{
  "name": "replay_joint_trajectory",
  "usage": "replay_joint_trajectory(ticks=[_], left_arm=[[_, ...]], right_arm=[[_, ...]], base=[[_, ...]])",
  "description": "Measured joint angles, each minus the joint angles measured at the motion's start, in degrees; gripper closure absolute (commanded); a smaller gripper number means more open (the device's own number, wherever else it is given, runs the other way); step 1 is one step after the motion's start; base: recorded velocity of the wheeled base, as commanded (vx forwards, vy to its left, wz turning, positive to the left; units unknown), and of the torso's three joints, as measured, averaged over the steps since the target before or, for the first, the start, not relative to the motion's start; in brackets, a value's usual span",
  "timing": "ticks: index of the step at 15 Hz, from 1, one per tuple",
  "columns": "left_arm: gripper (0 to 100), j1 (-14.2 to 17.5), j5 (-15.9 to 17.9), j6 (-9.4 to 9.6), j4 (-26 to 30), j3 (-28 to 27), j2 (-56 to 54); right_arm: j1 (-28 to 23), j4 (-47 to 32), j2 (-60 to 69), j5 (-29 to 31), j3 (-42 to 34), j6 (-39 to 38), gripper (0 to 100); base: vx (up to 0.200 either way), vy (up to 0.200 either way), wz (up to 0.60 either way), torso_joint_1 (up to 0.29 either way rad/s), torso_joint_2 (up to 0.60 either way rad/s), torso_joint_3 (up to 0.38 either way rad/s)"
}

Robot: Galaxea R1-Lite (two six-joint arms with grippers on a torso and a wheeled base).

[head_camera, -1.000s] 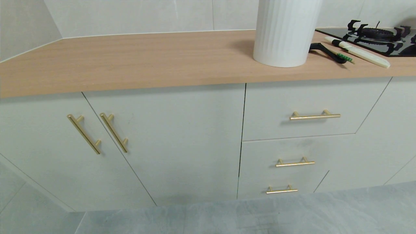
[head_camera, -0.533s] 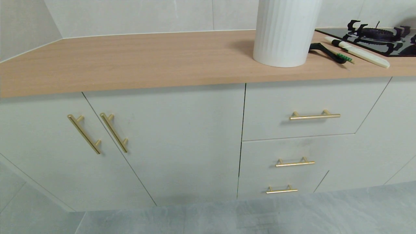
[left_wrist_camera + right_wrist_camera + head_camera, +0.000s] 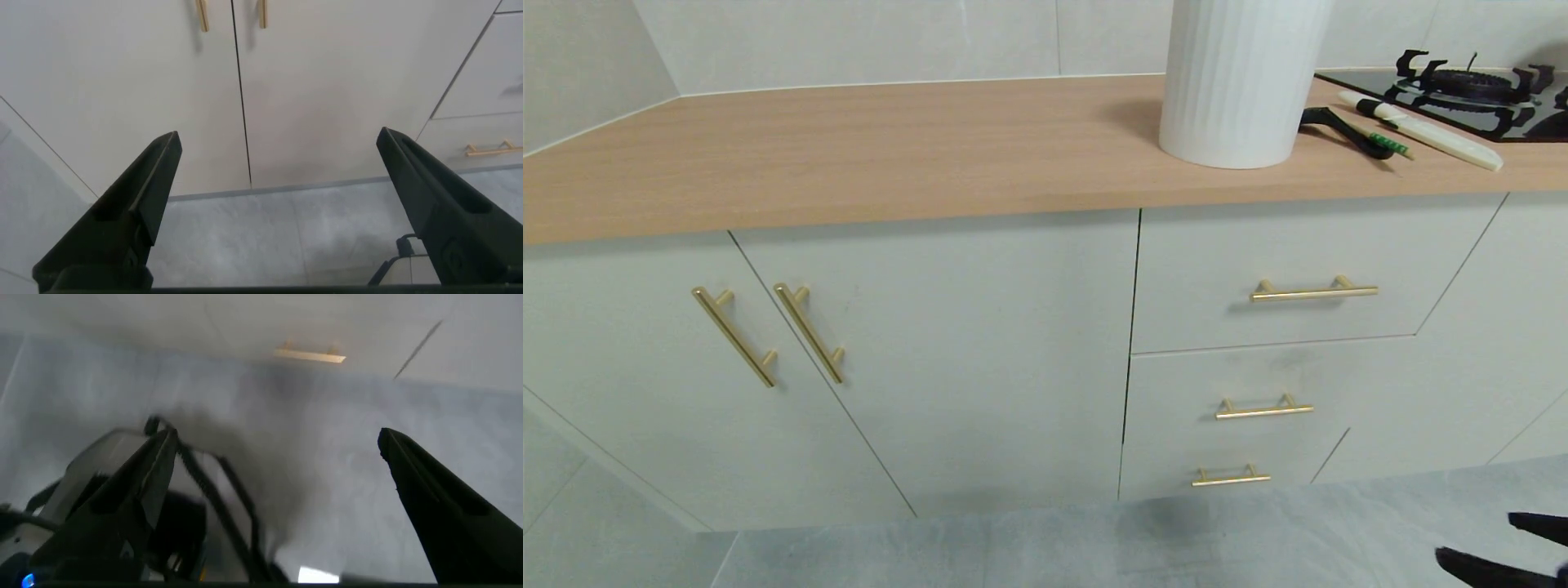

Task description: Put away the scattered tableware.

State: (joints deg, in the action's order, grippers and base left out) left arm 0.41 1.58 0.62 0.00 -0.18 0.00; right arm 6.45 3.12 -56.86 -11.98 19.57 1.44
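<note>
On the wooden counter (image 3: 866,155), at its right end, lie a black-handled utensil (image 3: 1347,131), a thin stick with a green end (image 3: 1390,146) and a long cream-white utensil with a black band (image 3: 1429,133). They rest beside a tall white ribbed container (image 3: 1237,82). My right gripper (image 3: 1478,536) is low at the bottom right corner, far below the counter, over the floor. It stands open and holds nothing (image 3: 278,439). My left gripper (image 3: 278,140) is open too, facing the double cabinet doors near the floor.
A gas hob (image 3: 1470,86) sits at the counter's far right. Below are two cabinet doors with gold handles (image 3: 768,335) and three stacked drawers (image 3: 1311,290). Grey tiled floor (image 3: 1094,547) spreads in front.
The tips of my right gripper have come into the head view at the bottom right corner. Everything on the counter lies as before.
</note>
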Motion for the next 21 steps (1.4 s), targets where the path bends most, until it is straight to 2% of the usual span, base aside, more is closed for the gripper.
replay_joint_trajectory(ticks=[4, 9, 11, 13, 19, 21], left_arm=[[0, 0.00, 0.05, 0.00, 0.00, 0.00, 0.00], [0, 0.00, 0.05, 0.00, 0.00, 0.00, 0.00], [0, 0.00, 0.02, -0.02, 0.00, 0.00, 0.00], [0, 0.00, 0.05, 0.00, 0.00, 0.02, 0.00], [0, 0.00, 0.02, 0.00, 0.00, 0.02, 0.00], [0, 0.00, 0.02, 0.00, 0.00, 0.02, 0.00]], right_arm=[[1.45, 8.27, -23.21, 0.17, 10.03, -0.05, 0], [1.78, 13.71, -42.14, 2.96, 23.28, 0.72, 0], [1.82, 17.79, -47.06, 5.50, 24.26, 1.16, 0], [1.93, 26.90, -51.69, 9.94, 23.19, 1.49, 0], [3.02, 46.14, -61.17, 14.34, 19.54, 2.23, 0], [3.28, 47.32, -63.10, 15.53, 19.27, 2.26, 0]], base=[[0.000, 0.000, 0.00, 0.000, 0.00, 0.000], [0.000, 0.000, 0.00, 0.000, 0.00, 0.000], [0.000, 0.000, 0.00, 0.000, 0.00, 0.000], [0.000, 0.000, 0.00, 0.000, 0.00, 0.000], [0.000, 0.000, 0.00, 0.000, 0.00, 0.000], [0.000, 0.000, 0.00, 0.000, 0.00, 0.000]])
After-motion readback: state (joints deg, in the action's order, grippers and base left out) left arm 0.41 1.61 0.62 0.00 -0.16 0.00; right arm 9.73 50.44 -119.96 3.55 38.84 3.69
